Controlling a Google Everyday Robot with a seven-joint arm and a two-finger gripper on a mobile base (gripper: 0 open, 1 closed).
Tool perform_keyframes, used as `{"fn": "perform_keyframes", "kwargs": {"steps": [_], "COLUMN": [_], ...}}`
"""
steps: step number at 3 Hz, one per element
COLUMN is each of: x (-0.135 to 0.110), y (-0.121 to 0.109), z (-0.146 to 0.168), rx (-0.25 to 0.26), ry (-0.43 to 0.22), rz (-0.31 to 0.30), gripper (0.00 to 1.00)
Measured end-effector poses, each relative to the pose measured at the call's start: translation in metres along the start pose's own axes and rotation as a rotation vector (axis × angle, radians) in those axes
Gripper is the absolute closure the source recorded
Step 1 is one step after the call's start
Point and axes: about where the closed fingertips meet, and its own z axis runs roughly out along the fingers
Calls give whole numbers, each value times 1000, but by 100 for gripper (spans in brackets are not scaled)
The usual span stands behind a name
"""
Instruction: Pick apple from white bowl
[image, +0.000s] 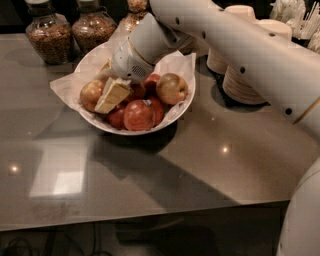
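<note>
The white bowl (177, 107) stands on the counter, lined with crumpled white paper and holding several apples. The dull orange-red and yellow apple (90, 94) lies at the bowl's left side. My gripper (106, 90) is down inside the bowl, right against that apple's right side and partly covering it. A paler yellow blushed apple (171, 88) lies at the right of the bowl. Deep red apples (139, 114) lie at the front, one with a sticker. My arm (225, 40) reaches in from the upper right.
Two glass jars of grain (47, 31) stand behind the bowl at the back left, with a third (135, 15) behind. Stacked beige disposable bowls (242, 82) and cups stand at the right. The dark glossy counter (150, 175) ends at its front edge below.
</note>
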Motion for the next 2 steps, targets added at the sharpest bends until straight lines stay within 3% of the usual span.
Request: {"fn": "perform_keyframes", "kwargs": {"steps": [1, 2], "x": [0, -8], "y": [0, -2], "z": [0, -2], "rx": [0, -5], "ry": [0, -75], "rz": [0, -13], "gripper": [100, 100]}}
